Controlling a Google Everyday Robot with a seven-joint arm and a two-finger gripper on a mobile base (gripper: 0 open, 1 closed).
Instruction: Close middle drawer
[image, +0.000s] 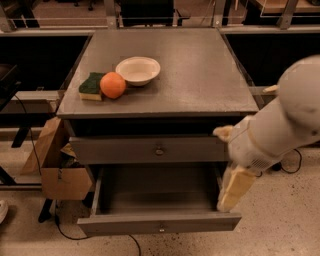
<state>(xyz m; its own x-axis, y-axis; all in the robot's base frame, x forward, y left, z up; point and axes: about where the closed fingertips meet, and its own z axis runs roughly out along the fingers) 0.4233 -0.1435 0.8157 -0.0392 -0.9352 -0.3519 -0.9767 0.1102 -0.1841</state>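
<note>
**Middle drawer: open, closing not begun**

Grey tabletop (200, 75) over stacked drawers. The middle drawer (157, 197) stood pulled out toward the camera beneath the shut upper drawer (125, 150), long axis left to right, front facing the viewer. The gripper (235, 189) hung at its right front corner; jaws were fully open. The whole push apparently remained.

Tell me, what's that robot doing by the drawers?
The robot's arm reaches in from the right. Its end effector hangs down at the right side of the middle drawer, which is pulled wide open and looks empty. I can't tell if it is touching the drawer, and the drawer has not been pushed in yet. The drawer above is shut. A bowl, an orange and a sponge sit on top.
</note>
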